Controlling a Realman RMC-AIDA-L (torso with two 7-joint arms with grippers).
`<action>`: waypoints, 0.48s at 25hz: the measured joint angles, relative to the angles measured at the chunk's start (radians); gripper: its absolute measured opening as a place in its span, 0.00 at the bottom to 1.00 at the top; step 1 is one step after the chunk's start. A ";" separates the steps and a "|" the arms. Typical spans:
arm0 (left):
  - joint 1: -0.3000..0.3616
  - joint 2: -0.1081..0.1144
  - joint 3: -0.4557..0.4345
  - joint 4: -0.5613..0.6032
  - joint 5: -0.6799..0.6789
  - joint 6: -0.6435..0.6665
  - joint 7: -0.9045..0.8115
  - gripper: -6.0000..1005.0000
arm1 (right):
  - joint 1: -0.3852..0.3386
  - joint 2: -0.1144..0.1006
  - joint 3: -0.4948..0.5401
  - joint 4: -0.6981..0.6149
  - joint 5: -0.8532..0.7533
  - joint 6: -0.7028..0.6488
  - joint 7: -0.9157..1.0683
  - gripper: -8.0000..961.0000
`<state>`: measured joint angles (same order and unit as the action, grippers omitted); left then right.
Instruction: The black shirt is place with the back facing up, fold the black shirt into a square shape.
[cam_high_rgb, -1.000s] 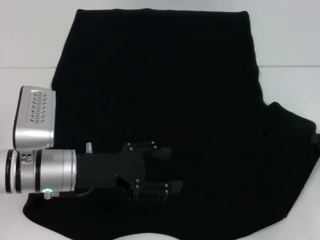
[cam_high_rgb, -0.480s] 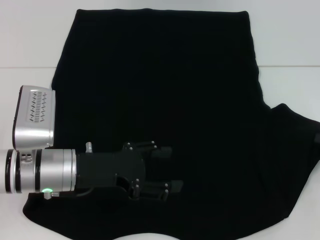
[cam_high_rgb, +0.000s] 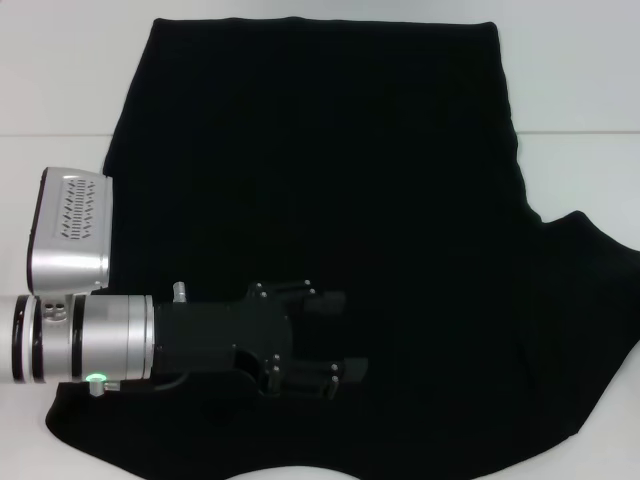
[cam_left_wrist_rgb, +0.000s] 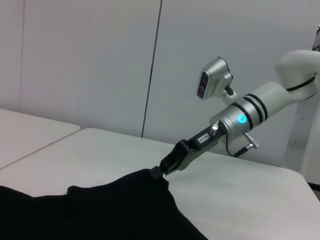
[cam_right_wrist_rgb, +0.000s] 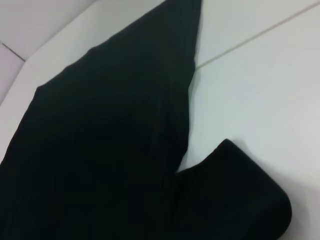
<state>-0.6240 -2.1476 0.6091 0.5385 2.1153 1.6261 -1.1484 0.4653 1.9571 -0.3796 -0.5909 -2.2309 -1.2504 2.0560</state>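
Roughly midway, we'd judge. Our right gripper (cam_left_wrist_rgb: 159, 171) is clamped on the right sleeve of the black shirt (cam_high_rgb: 330, 200), fabric bunched right at its jaws. Our left gripper (cam_high_rgb: 318, 342) hovers spread open over the near-left shirt area. Left sleeve looks tucked; right fold and final squaring remain.

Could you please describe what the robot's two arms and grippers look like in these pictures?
The left arm is a silver metallic cylinder with black rings and a small green light, ending in a black rigid left gripper, with a vented silver camera box alongside. The right arm is white with silver and black-ringed segments, a blue light, a thin cable, and a slim black right gripper.
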 joint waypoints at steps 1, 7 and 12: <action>0.000 0.000 0.000 0.000 0.000 0.000 0.000 0.84 | -0.002 0.000 0.007 0.003 0.003 0.001 -0.009 0.05; 0.002 0.000 0.000 0.000 0.000 0.000 -0.010 0.84 | -0.006 0.008 0.018 0.009 0.005 0.002 -0.032 0.06; 0.002 0.000 0.000 0.000 0.000 0.000 -0.011 0.84 | 0.007 0.018 0.018 0.010 0.013 0.001 -0.039 0.06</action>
<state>-0.6217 -2.1475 0.6090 0.5386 2.1154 1.6260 -1.1598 0.4721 1.9754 -0.3620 -0.5813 -2.2178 -1.2498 2.0172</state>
